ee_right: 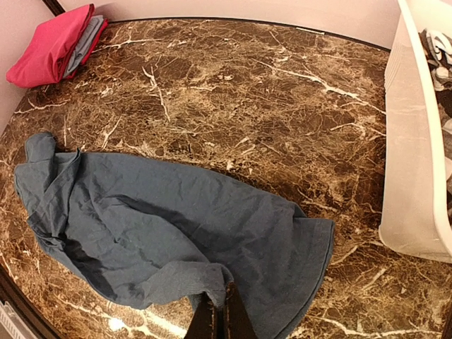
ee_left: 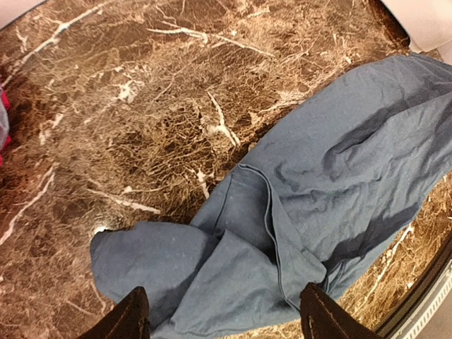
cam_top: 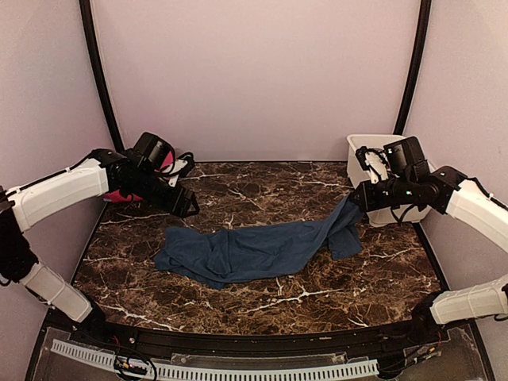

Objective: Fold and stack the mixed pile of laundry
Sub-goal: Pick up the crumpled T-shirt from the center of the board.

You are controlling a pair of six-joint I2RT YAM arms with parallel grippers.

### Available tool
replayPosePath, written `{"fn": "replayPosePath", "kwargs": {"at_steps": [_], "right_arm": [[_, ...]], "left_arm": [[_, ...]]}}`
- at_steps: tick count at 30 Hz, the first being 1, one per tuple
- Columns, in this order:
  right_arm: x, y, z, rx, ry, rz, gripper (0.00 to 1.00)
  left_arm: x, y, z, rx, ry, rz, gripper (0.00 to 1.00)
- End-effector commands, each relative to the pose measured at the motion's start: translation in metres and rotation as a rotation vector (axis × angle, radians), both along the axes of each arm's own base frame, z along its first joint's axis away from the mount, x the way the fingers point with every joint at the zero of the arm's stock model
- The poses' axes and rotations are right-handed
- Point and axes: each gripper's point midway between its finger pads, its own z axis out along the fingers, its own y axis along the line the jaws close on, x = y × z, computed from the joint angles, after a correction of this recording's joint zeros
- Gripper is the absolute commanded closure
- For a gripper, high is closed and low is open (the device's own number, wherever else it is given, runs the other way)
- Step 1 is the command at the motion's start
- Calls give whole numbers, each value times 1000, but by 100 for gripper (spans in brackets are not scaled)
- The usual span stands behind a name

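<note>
A dark navy-blue garment (cam_top: pixel 254 250) lies stretched across the marble table (cam_top: pixel 262 186), crumpled at its left end. My right gripper (cam_top: pixel 354 200) is shut on its right end and holds that corner up off the table; in the right wrist view the closed gripper (ee_right: pixel 220 318) pinches a fold of the cloth (ee_right: pixel 176 226). My left gripper (cam_top: pixel 190 209) hovers over the garment's left end with its jaws wide apart. In the left wrist view the cloth (ee_left: pixel 318 176) lies loose below the gripper (ee_left: pixel 226 321), nothing held. A folded magenta-pink garment (ee_right: pixel 49 46) with a grey one beside it sits at the back left.
A white plastic tub (cam_top: pixel 381 171) stands at the back right, just behind my right gripper, with patterned cloth (ee_right: pixel 439 49) inside. The pink folded stack (cam_top: pixel 119 194) is partly hidden behind my left arm. Flat walls close off the back and sides.
</note>
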Motion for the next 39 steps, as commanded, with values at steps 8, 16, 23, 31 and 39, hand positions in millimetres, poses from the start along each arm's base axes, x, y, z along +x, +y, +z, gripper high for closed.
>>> {"fn": "replayPosePath", "kwargs": {"at_steps": [8, 16, 23, 31, 39], "right_arm": [[-9, -6, 2, 42, -12, -31, 100], [-9, -5, -6, 43, 6, -34, 100], [-8, -7, -7, 31, 1, -39, 100], [-7, -7, -6, 32, -1, -39, 100], [-9, -8, -5, 31, -2, -42, 100]], "left_arm": [[52, -42, -83, 86, 175, -76, 38], [56, -48, -113, 100, 204, -100, 45], [57, -69, -130, 69, 246, -184, 44], [45, -100, -134, 89, 226, -331, 49], [39, -100, -121, 68, 216, -338, 74]]}}
